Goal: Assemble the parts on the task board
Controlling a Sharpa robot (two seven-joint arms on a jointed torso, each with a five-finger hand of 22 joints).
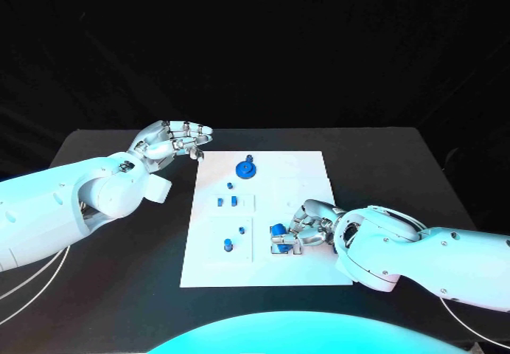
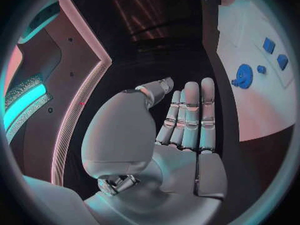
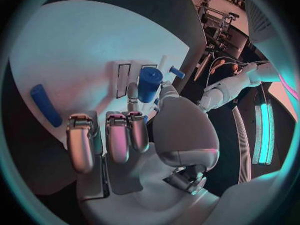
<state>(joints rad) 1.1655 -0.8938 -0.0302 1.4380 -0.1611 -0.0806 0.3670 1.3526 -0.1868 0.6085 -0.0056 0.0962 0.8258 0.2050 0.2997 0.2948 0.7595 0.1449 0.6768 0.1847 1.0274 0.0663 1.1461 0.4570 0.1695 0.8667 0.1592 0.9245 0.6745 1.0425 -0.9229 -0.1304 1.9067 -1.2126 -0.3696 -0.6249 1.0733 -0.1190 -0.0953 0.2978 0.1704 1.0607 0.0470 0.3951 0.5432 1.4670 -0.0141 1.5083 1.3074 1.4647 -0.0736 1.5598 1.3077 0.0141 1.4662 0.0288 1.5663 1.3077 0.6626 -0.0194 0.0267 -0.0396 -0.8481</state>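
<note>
the black table [image 1: 127,295] carries everything shown; the white task board [image 1: 287,269] lies flat at its middle, its long side running away from me.

my left arm [image 1: 64,206] enters over the table's left part, and my left hand [image 1: 170,140] hangs above the bare table just beside the board's far left corner, apart from the board. in the left wrist view this hand [image 2: 181,125] holds nothing: the long fingers [image 2: 190,115] lie straight and close together, the thumb stands off to one side.

my right arm [image 1: 425,254] reaches in over the board's near right edge. my right hand [image 1: 303,225] sits over the near right part of the board, fingers curled down. in the right wrist view this hand [image 3: 156,135] pinches a blue cylindrical part [image 3: 150,84] between thumb and a fingertip, the part standing roughly upright above the board's surface; whether its lower end touches the board i cannot tell. the other fingers [image 3: 115,135] are bent inward beside it.

a round blue disc part [image 1: 245,169] lies on the far part of the board. small blue parts [image 1: 228,201] sit in the board's middle recesses, and another blue part [image 1: 228,245] lies in a nearer recess. blue parts [image 1: 283,247] also show just under my right hand. a long blue part [image 3: 45,105] lies on the board in the right wrist view.
</note>
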